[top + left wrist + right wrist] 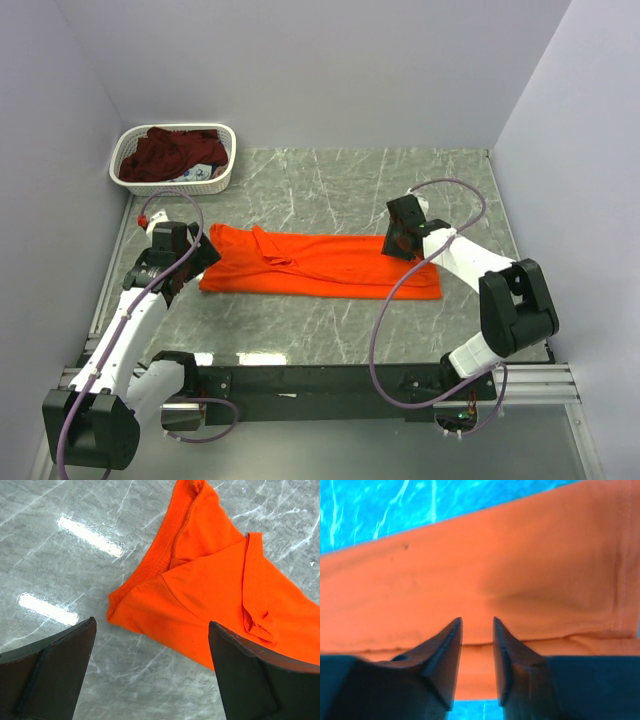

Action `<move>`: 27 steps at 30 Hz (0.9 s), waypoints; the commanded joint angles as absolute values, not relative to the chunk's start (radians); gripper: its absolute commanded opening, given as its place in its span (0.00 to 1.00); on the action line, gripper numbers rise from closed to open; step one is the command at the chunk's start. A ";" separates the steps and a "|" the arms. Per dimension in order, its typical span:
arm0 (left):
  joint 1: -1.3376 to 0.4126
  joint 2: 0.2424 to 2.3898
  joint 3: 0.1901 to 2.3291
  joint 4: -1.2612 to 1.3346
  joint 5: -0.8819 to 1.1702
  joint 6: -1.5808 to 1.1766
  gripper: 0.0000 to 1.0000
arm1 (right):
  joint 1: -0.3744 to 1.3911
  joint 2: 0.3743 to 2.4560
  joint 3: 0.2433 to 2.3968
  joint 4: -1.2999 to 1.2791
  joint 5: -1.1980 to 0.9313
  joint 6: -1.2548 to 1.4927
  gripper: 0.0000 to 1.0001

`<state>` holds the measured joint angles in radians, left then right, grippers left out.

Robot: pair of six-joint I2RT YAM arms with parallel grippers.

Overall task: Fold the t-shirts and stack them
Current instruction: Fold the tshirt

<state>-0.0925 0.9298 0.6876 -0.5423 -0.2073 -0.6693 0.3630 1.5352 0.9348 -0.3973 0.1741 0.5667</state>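
The orange t-shirt (320, 262) lies on the grey marble table, folded lengthwise into a long strip. My left gripper (203, 256) hovers at its left end, jaws wide open and empty. In the left wrist view (152, 645) the collar end of the orange shirt (210, 590) lies just beyond the fingers. My right gripper (398, 247) is low over the strip's right part. In the right wrist view (477, 622) its jaws stand a narrow gap apart above the orange cloth (485, 570), gripping nothing. The maroon t-shirt (175, 152) is bunched in the basket.
The white lattice basket (228, 165) stands at the back left corner of the table (330, 180). Grey walls close in the left, back and right sides. Both arms' cables arc over the table near the shirt's ends.
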 commanded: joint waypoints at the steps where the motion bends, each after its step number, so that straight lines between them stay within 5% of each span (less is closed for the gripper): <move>1: -0.095 0.910 0.680 -0.517 -0.202 -0.653 1.00 | 0.428 1.476 0.931 -0.448 0.209 0.499 0.44; 10: -0.095 0.916 0.681 -0.515 -0.201 -0.653 1.00 | 0.639 1.479 0.922 -0.523 0.317 0.359 0.64; 27: -0.095 0.916 0.681 -0.518 -0.206 -0.653 1.00 | 0.903 1.744 1.138 -0.495 0.459 0.129 0.70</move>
